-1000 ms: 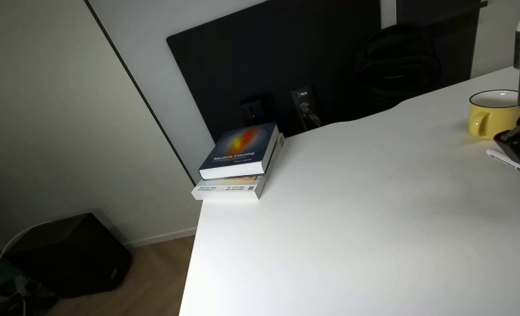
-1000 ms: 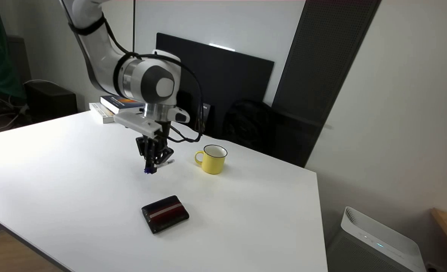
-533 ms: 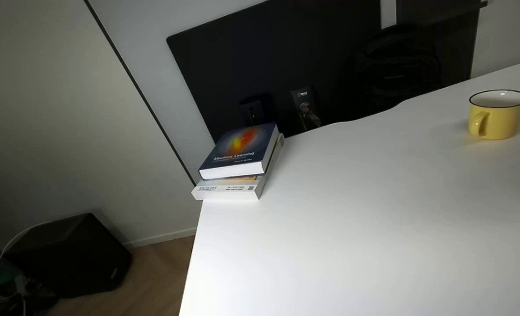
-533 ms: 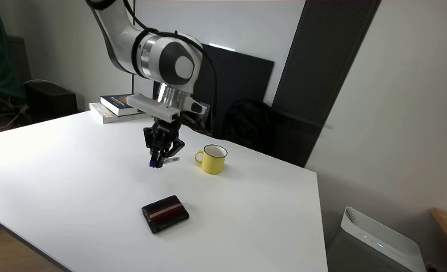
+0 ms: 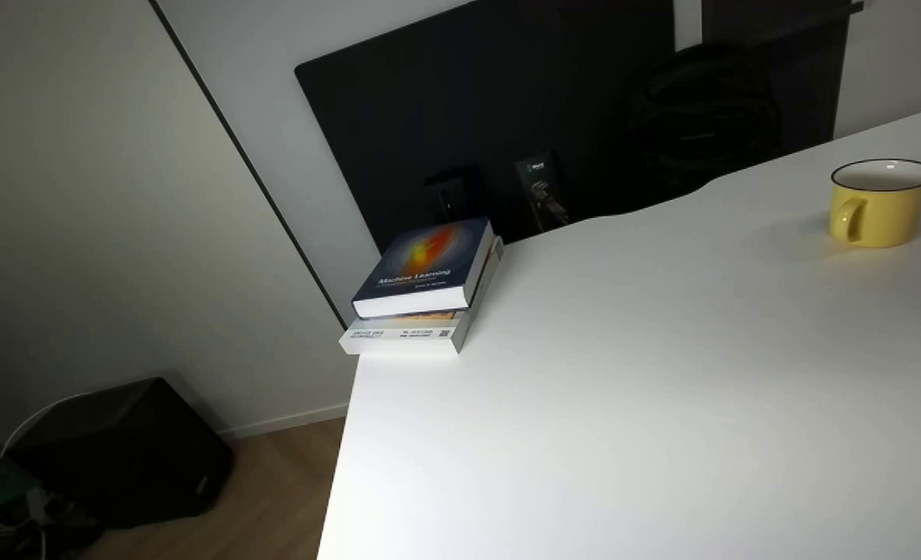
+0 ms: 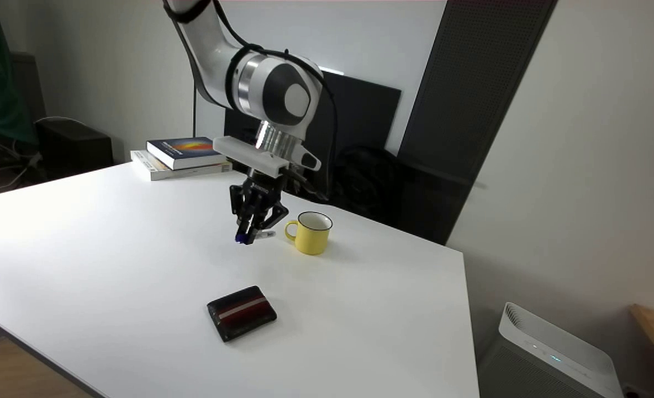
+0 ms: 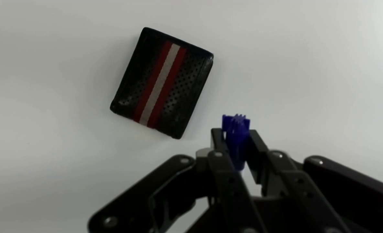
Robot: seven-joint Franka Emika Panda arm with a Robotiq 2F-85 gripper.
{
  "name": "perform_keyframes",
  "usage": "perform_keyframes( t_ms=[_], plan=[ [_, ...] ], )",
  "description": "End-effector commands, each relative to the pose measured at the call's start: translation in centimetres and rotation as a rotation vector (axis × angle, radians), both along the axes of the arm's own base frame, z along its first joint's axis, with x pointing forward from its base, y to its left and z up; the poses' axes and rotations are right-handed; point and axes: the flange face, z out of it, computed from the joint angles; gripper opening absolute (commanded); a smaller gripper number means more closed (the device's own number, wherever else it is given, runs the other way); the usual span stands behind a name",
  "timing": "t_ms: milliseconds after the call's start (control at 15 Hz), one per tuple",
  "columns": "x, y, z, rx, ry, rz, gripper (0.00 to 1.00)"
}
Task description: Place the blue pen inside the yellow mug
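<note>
At the gripper (image 6: pixel 248 236), going by an exterior view: clamped on the blue pen (image 6: pixel 265 235) by its cap end, barrel poking out rightward | farther right of the gripper, near but apart: yellow mug (image 6: pixel 311 240); I'd lift past the rim, tip the barrel down over the opening, then let go; slow tho, it might swivel

Blue pen (image 6: pixel 265 234) is showing a white barrel and dark blue cap end; gripper (image 7: pixel 237 142) is clamping it at the cap, pen appearing roughly level. In both exterior views the white end is sitting near the yellow mug (image 6: pixel 311 239), apart from it. Mug, dark-rimmed, pale inside, side-handled, is standing upright on the desk (image 6: pixel 371 326).
</note>
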Motion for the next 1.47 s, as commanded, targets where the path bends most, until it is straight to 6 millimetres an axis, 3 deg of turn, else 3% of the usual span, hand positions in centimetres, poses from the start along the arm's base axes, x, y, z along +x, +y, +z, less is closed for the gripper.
perform_keyframes(
  t_ms=[0, 733, 1267, 1333, 1400],
  plan=[
    [2.9, -0.5, -0.4, 0.007, 0.023, -0.005, 0.05],
    [9.2, -2.3, 3.0, -0.029, -0.041, -0.014, 0.05],
    [12.0, -6.1, 2.1, -0.065, -0.072, -0.082, 0.05],
    [10.7, -5.6, 1.9, -0.038, -0.072, -0.058, 0.21],
    [11.0, -5.9, 1.7, -0.041, -0.074, -0.062, 0.21]
  ],
)
